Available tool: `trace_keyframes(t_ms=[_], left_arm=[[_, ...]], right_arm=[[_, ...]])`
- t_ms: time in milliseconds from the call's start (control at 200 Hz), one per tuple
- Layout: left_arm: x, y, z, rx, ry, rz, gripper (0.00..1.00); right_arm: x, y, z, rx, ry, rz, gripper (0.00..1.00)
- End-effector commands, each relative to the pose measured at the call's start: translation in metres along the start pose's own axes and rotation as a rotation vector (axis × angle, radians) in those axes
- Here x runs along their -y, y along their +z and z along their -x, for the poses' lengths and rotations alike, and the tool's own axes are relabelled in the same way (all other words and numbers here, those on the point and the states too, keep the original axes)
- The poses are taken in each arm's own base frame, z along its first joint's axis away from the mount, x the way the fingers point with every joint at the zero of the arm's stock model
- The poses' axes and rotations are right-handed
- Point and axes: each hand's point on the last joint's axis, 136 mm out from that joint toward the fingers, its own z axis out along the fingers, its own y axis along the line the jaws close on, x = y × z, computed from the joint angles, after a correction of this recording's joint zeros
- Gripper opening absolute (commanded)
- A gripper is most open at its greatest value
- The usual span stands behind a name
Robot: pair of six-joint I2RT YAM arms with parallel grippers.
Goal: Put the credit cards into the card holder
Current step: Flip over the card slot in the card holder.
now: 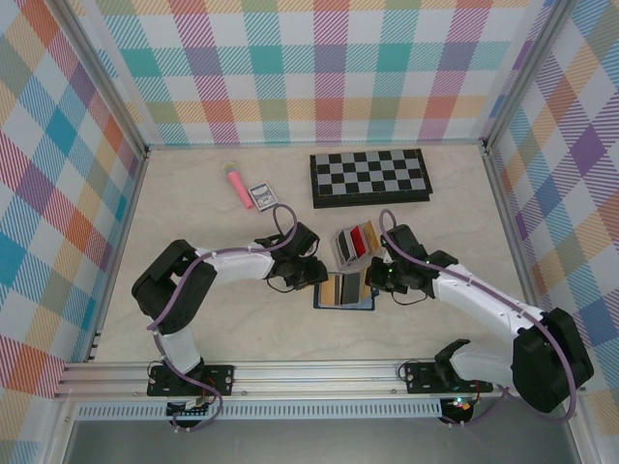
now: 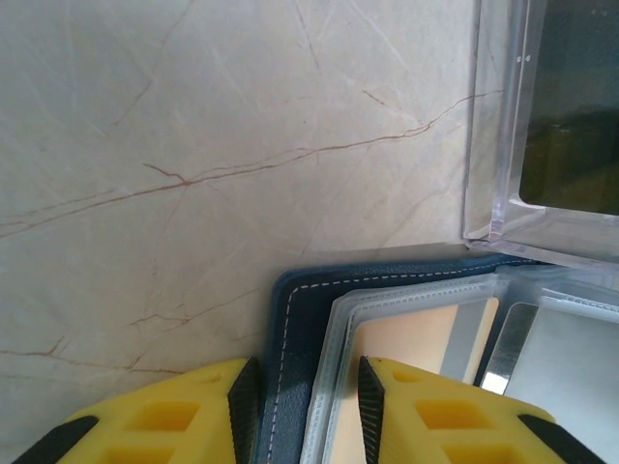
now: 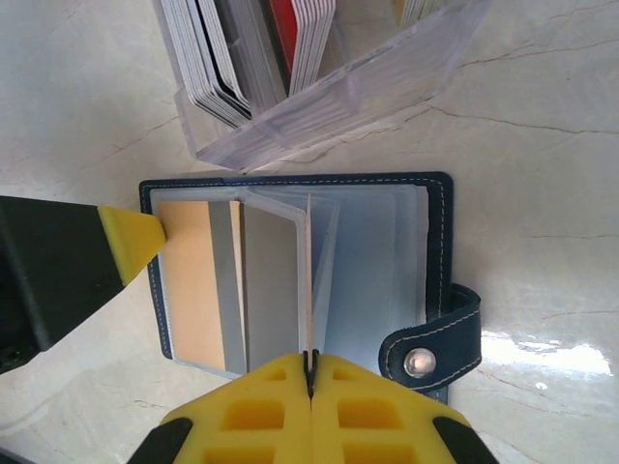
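The navy card holder (image 1: 343, 291) lies open on the table, its snap tab (image 3: 426, 358) to the right. My left gripper (image 1: 308, 274) (image 2: 308, 387) straddles its left edge, one pad outside the cover (image 2: 290, 319) and one on the clear sleeves. A yellow-orange card (image 3: 189, 280) and a grey card (image 3: 271, 285) sit in sleeves. My right gripper (image 1: 375, 280) (image 3: 310, 362) is shut on a thin white card (image 3: 309, 280), seen edge-on, standing upright among the sleeves. More credit cards (image 3: 290, 29), red, white and dark, stand in a clear slotted stand (image 3: 319, 106) just behind the holder.
A folded chessboard (image 1: 369, 177) lies at the back. A pink tube (image 1: 237, 186) and a small printed box (image 1: 261, 196) rest at the back left. Checked walls enclose the table on three sides.
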Motion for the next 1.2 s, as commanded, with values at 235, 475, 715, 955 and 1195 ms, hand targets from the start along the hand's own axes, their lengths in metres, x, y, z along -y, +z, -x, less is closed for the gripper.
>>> trace_keyframes(t_ms=[235,475,715,955,1195], left_arm=[[-0.003,-0.004,-0.005,0.024,0.027,0.034,0.42],[0.004,-0.024,0.004,0.089,0.045,0.025,0.51],[0.011,-0.036,0.008,0.129,0.055,-0.001,0.56],[0.004,-0.036,0.011,0.144,0.037,0.030,0.56],[-0.001,-0.039,0.012,0.162,0.035,0.054,0.57]], right_arm=[[-0.039,-0.013,0.008,-0.010,-0.042,0.159,0.07],[-0.043,-0.005,0.006,-0.046,-0.051,0.172,0.07],[-0.052,-0.001,0.005,-0.071,-0.072,0.214,0.08],[-0.051,0.009,0.002,-0.112,-0.069,0.204,0.08],[-0.026,0.010,0.007,-0.064,-0.035,0.070,0.08]])
